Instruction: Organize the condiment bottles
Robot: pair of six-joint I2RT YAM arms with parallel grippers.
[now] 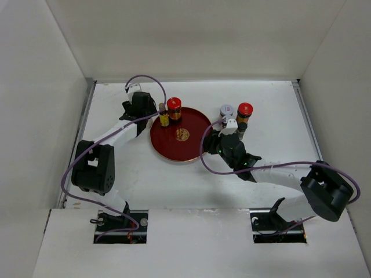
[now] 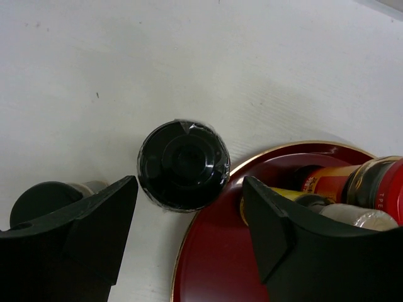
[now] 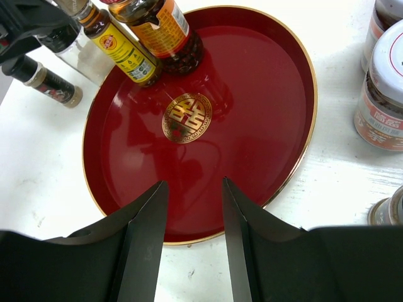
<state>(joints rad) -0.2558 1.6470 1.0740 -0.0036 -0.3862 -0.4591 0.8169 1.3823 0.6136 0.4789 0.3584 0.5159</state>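
A round red tray (image 1: 186,149) lies mid-table. On its far-left part stand an amber red-capped jar (image 1: 174,107) and a slim yellowish bottle (image 1: 164,119). My left gripper (image 1: 152,116) hangs open at the tray's left rim. A black-capped bottle (image 2: 184,165) stands on the table just ahead of its fingertips (image 2: 126,189), and nothing is held. Another black-capped bottle (image 2: 41,200) sits partly hidden behind the left finger. My right gripper (image 3: 195,182) hovers open and empty over the tray's (image 3: 264,94) right rim. The jar (image 3: 160,31) and the slim bottle (image 3: 119,47) show beyond it.
Right of the tray stand a white-lidded jar (image 1: 226,109), a red-capped jar (image 1: 244,110), a silver-lidded jar (image 1: 226,120) and a dark bottle (image 1: 242,128). White walls enclose the table on three sides. A purple cable (image 1: 208,165) loops beside the right arm.
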